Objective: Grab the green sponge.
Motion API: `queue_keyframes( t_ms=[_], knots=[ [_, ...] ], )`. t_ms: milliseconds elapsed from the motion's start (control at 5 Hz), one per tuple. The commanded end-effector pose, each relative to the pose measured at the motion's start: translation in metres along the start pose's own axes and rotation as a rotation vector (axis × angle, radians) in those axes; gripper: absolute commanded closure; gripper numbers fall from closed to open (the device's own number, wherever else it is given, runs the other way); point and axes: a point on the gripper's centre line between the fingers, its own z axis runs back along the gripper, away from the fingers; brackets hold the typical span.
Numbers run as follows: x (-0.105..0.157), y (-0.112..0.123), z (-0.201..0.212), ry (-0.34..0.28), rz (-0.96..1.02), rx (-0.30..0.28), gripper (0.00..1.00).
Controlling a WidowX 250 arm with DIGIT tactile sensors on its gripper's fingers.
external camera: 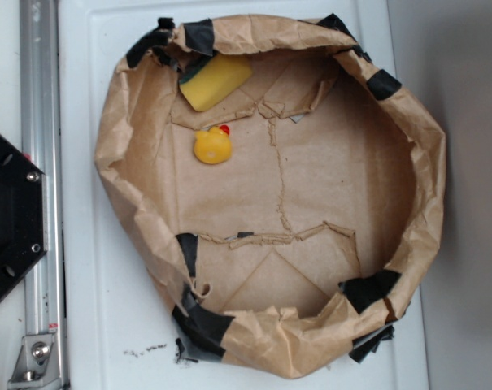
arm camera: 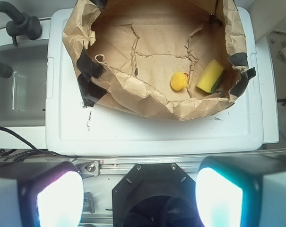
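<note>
The gripper (arm camera: 139, 198) hangs high above the scene, its pads wide apart and empty. The green sponge (arm camera: 210, 76) lies against the wall of the paper basin (arm camera: 133, 92), beside the rubber duck (arm camera: 178, 81). Descending straight over the sponge should avoid the duck.
</note>
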Motion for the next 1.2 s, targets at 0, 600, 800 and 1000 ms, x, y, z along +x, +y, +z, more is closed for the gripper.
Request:
queue_keyframes(
  t_ms=[0, 600, 800, 1000],
  knots=[
    [0.0, 0.0, 0.0, 0.0, 0.0, 0.0, 0.0],
    [0.095, 0.037, -0.092, -0.231, 0.578, 0.085, 0.0],
    [0.112, 0.07, -0.126, -0.222, 0.673, 0.183, 0.0],
    [0.115, 0.087, -0.147, -0.241, 0.725, 0.265, 0.0]
  ],
)
